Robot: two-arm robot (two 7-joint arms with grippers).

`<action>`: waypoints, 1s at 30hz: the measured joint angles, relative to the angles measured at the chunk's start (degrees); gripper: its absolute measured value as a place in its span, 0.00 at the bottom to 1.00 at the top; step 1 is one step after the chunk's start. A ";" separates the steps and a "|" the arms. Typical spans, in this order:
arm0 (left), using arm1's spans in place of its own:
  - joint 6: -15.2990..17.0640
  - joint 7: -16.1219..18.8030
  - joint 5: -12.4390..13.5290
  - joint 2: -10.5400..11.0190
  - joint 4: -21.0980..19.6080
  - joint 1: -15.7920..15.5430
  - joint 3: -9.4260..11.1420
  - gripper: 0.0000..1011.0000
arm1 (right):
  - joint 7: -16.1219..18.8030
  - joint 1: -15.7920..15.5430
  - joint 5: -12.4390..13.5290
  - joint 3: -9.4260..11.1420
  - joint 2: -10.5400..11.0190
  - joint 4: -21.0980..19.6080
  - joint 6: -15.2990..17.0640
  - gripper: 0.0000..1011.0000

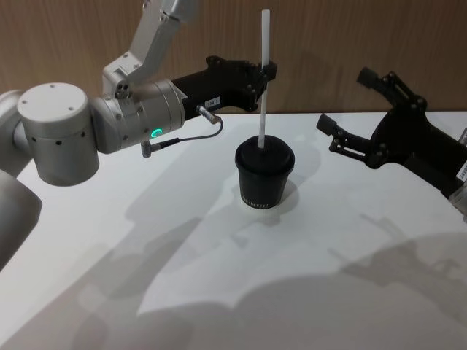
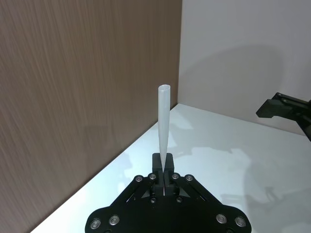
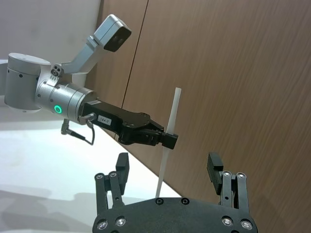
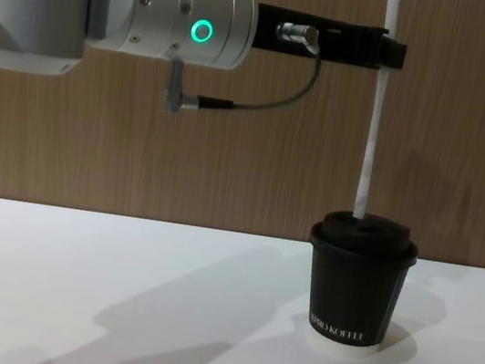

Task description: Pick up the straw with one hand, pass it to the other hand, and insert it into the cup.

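Left hand (image 1: 268, 73), long black two-finger unit on the thick silver wrist with the green ring light (image 1: 156, 133), reaches in from the left of the head view to upper centre. It is clenched on the thin, straight white straw (image 1: 262, 117). The grip sits above the straw's middle and a short length sticks up above the fingers.

In the left wrist view the two fingers of the left hand (image 2: 164, 165) are pinched together on the straw (image 2: 164, 116).

The straw is near upright, and its lower end meets the top centre of the domed lid on the small black paper cup (image 1: 264, 179). In the chest view the straw (image 4: 372, 138) runs down from the left hand (image 4: 390, 53) into the lid's recessed top. I cannot tell how deep it goes.

The cup (image 4: 356, 283) stands upright on the white counter (image 1: 365, 240), mid-frame in the head view, with white lettering and a white bottom rim facing the camera.

The right hand (image 1: 343, 98), black and blocky, is at the right of the head view, above the counter and well apart from the cup. It is released, with its fingers spread wide and nothing between them. The right wrist view shows the same: the right hand (image 3: 167, 167) spread in the foreground, the left hand (image 3: 170, 141) and straw (image 3: 174, 111) farther off.

A dark cable with a metal plug (image 1: 182, 138) loops under the silver wrist. A brown wood-panel wall (image 1: 328, 44) is behind the counter.
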 joint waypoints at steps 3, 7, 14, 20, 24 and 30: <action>0.15 -0.23 -0.25 0.17 -0.31 -0.01 -0.19 0.01 | 0.00 0.00 0.00 0.00 0.00 0.00 0.00 0.99; 0.33 -0.41 -0.52 0.37 -0.60 -0.05 -0.38 0.01 | 0.00 0.00 0.00 0.00 0.00 0.00 0.00 0.99; 0.55 -0.56 -0.75 0.64 -0.91 -0.17 -0.59 0.01 | 0.00 0.00 0.00 0.00 0.00 0.00 0.00 0.99; 0.60 -0.67 -0.63 0.66 -0.93 -0.35 -0.59 0.01 | 0.00 0.00 0.00 0.00 0.00 0.00 0.00 0.99; 0.60 -0.74 -0.36 0.59 -0.78 -0.43 -0.47 0.01 | 0.00 0.00 0.00 0.00 0.00 0.00 0.00 0.99; 0.51 -0.87 0.34 0.35 -0.23 -0.61 -0.20 0.01 | 0.00 0.00 0.00 0.00 0.00 0.00 0.00 0.99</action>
